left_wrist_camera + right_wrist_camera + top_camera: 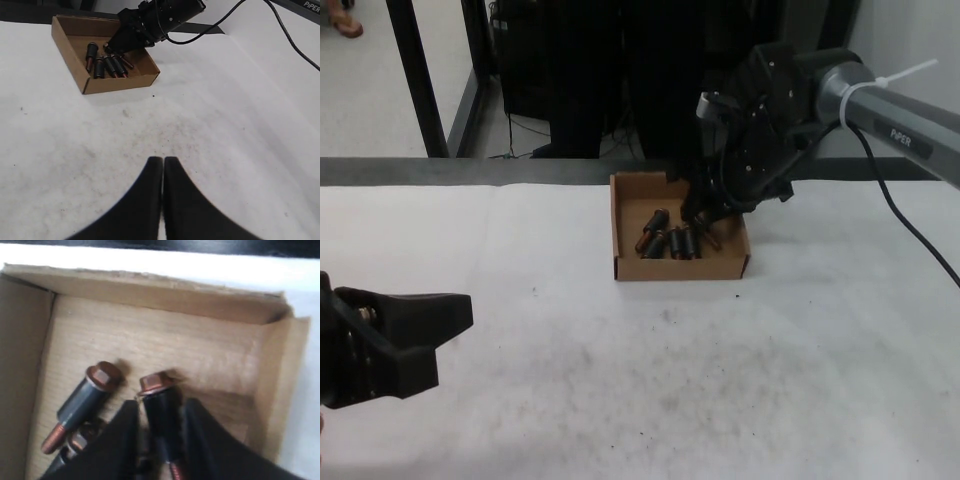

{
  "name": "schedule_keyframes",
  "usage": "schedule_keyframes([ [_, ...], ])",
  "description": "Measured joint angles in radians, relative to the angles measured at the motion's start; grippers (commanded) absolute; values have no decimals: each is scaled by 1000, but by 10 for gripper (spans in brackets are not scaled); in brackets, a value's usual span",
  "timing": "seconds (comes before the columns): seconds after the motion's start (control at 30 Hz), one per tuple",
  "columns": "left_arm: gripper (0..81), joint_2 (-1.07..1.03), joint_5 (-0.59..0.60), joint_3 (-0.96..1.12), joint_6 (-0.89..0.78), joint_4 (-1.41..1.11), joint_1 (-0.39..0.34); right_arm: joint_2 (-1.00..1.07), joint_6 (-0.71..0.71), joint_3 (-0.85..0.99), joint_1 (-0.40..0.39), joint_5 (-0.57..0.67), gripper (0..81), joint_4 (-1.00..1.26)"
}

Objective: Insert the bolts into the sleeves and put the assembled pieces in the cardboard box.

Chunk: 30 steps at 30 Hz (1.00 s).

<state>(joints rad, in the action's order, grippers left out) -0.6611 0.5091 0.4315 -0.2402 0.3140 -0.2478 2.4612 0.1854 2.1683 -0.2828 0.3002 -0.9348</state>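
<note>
- Bolt in its sleeve [160, 416], a finished piece, is low inside the cardboard box [680, 268], between the open fingers of the right gripper [161, 405].
- Other finished pieces [665, 241] lie on the box floor beside it.
- Left gripper [163, 170], fingers pressed together, hangs well apart from the box.
- Step, I judge: putting in. The fingers are already spread; they must rise straight without dragging the neighbours.

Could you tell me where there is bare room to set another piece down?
Inside the cardboard box, the floor along the far wall is bare; the near half is crowded with assembled pieces and the right gripper. The bench between box and left gripper lies open.
</note>
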Motion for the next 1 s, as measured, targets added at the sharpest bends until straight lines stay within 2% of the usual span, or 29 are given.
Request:
schedule_keyframes([
  [0.03,8,0,0,0,0,0,0,-3,-5,0,1,-4,6,-6],
  [0.07,8,0,0,0,0,0,0,-10,-13,-3,0,-6,2,-8],
  [0.27,8,0,-3,0,0,0,0,-72,-39,-6,3,-10,2,-9],
  [0.67,8,18,-59,0,18,2,0,-338,-133,-44,3,-56,2,1],
  [0.87,8,18,-59,0,18,7,0,-498,-155,-227,3,-56,2,50],
  [0.97,8,18,-59,0,18,7,0,-678,-134,-499,3,-56,2,164],
  [1.0,8,18,-59,0,18,7,0,-685,-133,-499,3,-56,2,168],
])
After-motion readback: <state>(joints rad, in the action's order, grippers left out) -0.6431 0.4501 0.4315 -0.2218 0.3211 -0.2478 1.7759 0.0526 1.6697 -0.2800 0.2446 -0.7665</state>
